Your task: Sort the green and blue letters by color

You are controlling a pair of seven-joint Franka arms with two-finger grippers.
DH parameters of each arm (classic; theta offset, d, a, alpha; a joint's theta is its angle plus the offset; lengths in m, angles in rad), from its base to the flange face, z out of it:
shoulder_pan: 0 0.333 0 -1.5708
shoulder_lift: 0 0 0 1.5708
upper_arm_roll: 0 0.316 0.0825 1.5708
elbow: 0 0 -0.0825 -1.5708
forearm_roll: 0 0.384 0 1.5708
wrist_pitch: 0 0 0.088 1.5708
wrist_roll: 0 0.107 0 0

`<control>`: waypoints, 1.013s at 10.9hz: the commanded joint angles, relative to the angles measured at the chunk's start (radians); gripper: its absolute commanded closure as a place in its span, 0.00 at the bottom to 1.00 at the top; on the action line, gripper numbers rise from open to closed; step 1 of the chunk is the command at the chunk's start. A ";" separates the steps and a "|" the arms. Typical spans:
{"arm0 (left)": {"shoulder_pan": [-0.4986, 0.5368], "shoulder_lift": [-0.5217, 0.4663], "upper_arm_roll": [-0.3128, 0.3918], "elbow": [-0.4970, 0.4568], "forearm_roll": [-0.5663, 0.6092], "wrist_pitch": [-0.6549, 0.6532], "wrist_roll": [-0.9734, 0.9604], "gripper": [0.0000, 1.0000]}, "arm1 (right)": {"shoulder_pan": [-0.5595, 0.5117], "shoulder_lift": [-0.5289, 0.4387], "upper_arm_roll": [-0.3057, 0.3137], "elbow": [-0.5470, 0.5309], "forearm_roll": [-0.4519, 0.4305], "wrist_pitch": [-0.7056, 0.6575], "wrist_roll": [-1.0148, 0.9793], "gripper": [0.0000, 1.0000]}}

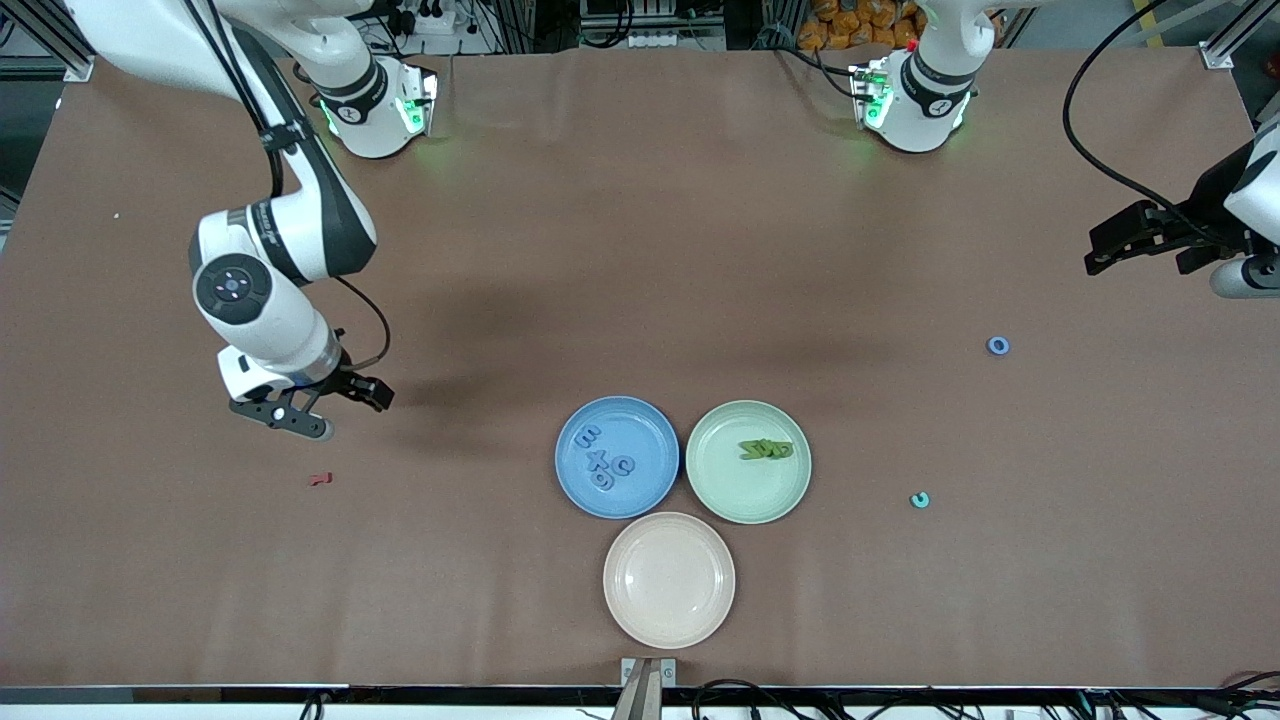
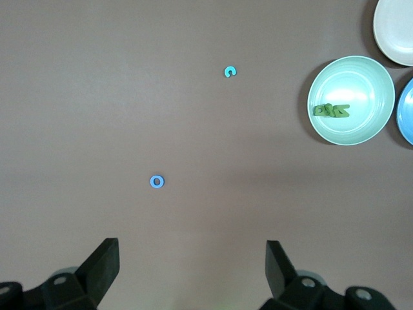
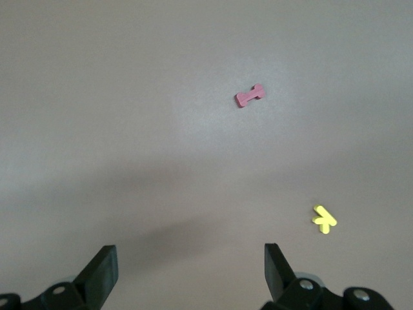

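Observation:
Several blue letters [image 1: 603, 462] lie in the blue plate [image 1: 640, 420]. A few green letters [image 1: 766, 450] lie in the pale green plate [image 1: 740, 495], which also shows in the left wrist view [image 2: 361, 71] with the green letters [image 2: 331, 110]. A loose blue ring letter [image 1: 998, 346] lies on the table toward the left arm's end, also in the left wrist view [image 2: 157, 182]. A teal C letter [image 1: 919, 500] lies nearer the front camera [image 2: 230, 72]. My left gripper [image 1: 1095, 252] is open and empty, up over the table's end [image 2: 190, 265]. My right gripper [image 1: 345, 412] is open and empty [image 3: 190, 268].
An empty beige plate [image 1: 669, 579] sits nearest the front camera, close to the two other plates. A dark red letter [image 1: 320, 479] lies near the right gripper [image 3: 250, 96]. A yellow letter [image 3: 324, 219] shows only in the right wrist view.

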State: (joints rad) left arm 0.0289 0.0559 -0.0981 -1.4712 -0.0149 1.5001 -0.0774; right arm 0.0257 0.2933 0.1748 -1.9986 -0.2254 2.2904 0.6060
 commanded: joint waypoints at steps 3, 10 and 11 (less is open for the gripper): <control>0.003 -0.002 0.003 0.003 -0.013 0.005 0.027 0.00 | 0.000 -0.192 -0.069 -0.001 0.201 -0.255 -0.405 0.00; 0.003 -0.002 0.003 0.003 -0.017 0.005 0.027 0.00 | -0.006 -0.231 -0.077 0.390 0.202 -0.633 -0.557 0.00; 0.003 -0.002 0.003 0.003 -0.017 0.005 0.027 0.00 | -0.007 -0.229 -0.077 0.443 0.202 -0.649 -0.563 0.00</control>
State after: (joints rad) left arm 0.0289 0.0561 -0.0981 -1.4709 -0.0149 1.5013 -0.0774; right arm 0.0263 0.0580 0.0983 -1.7027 -0.0434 1.7183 0.0724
